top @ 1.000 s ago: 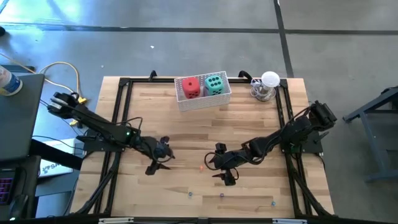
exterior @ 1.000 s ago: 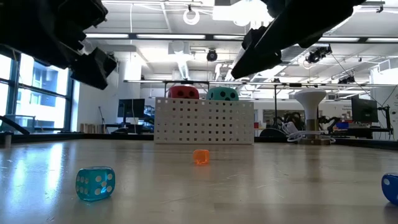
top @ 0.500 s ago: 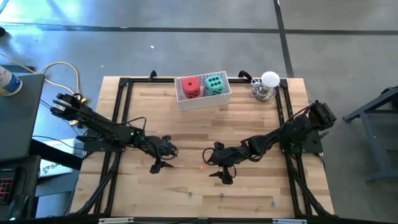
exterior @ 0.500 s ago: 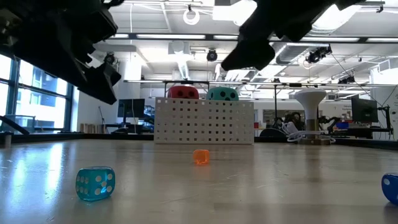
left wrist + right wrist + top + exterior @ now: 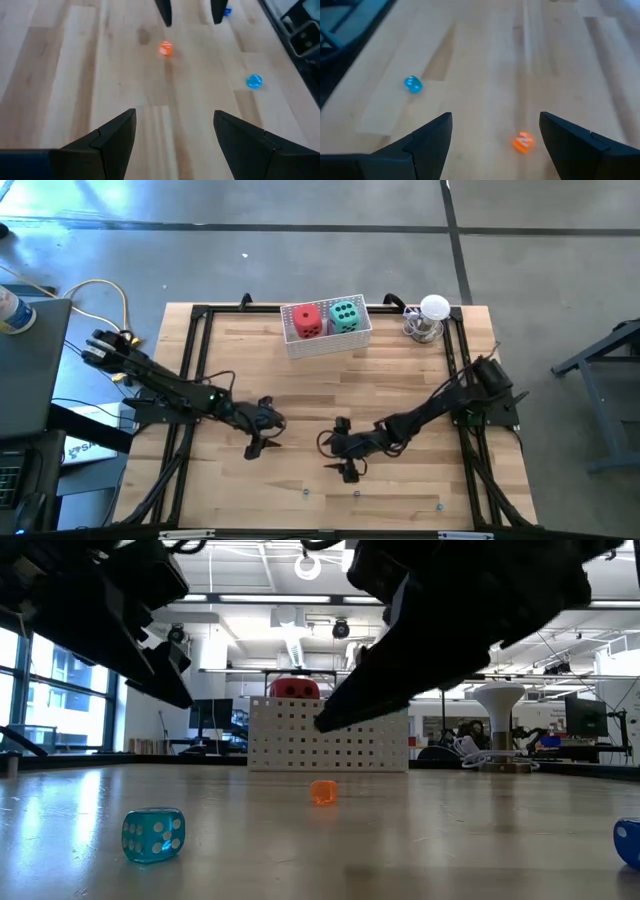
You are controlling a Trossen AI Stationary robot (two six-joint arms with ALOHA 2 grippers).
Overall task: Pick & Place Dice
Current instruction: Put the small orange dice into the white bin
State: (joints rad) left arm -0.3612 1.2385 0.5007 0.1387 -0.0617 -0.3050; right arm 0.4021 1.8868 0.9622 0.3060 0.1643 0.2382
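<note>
left tool [image 5: 259, 442]: fingers spread, grasping nothing, hanging low over the bare bench [image 5: 300, 380] on its own side.
right tool [image 5: 343, 455]: fingers spread, empty, low over the middle of the bench, reaching toward the left tool.
orange die [image 5: 165, 48]: small and clear, lying on the bench ahead of both tools, between them; in the right wrist view it sits just past that tool's fingers [image 5: 580, 142], toward one of them.
blue dice: three blue dice lie on the front part of the bench, well apart from each other and from both tools.
basket [image 5: 328, 340]: white, perforated, at the far edge of the bench, well beyond both tools.
done: a red die [image 5: 306, 320] and a green die [image 5: 345, 314] sit side by side in the basket.
left: the four small dice lie loose; none is lifted.
step in hand: likely the right tool lining up on the orange die.
</note>
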